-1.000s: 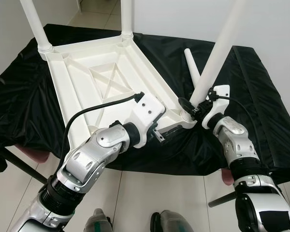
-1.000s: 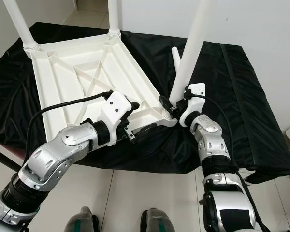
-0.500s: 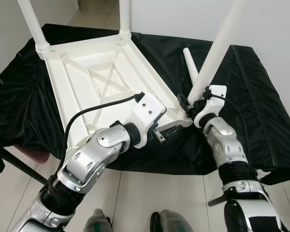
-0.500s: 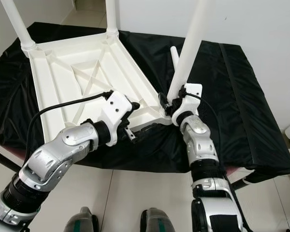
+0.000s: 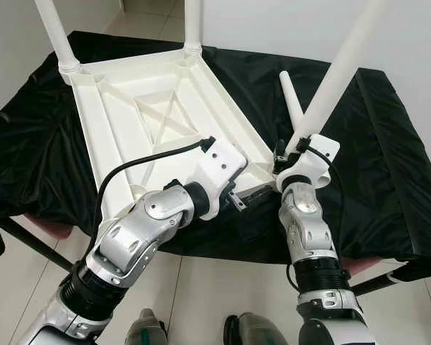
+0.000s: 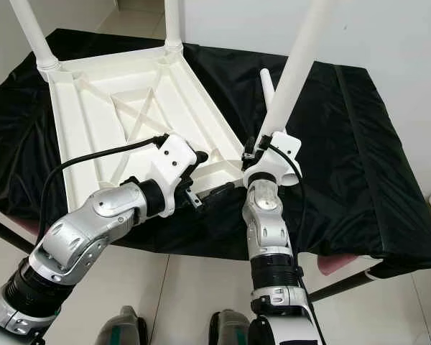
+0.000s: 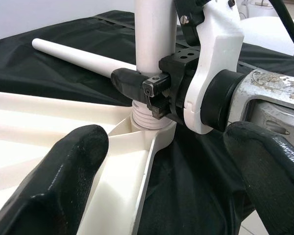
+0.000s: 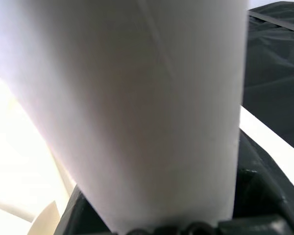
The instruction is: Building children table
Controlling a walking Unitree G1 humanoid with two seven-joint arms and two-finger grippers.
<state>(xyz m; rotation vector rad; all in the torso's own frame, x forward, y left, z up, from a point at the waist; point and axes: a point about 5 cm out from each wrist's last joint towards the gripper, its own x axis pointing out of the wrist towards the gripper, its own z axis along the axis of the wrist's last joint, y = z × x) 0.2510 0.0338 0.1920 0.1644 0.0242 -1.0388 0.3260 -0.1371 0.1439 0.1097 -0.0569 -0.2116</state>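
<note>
Item, far left: white table top [image 5: 136, 115], upside down on the black cloth [image 5: 388, 165], two legs already standing at its far corners. Item, left: my left gripper [image 5: 238, 202], fingers spread wide and holding nothing, at the near edge beside the corner socket [image 7: 149, 128]. Item, right: my right gripper [image 7: 154, 88], clamped round the third leg [image 5: 337, 75] just above its threaded end, which sits in that socket. Its long axis rises up and away to the right. A loose fourth leg [image 5: 290, 97] lies behind it.
</note>
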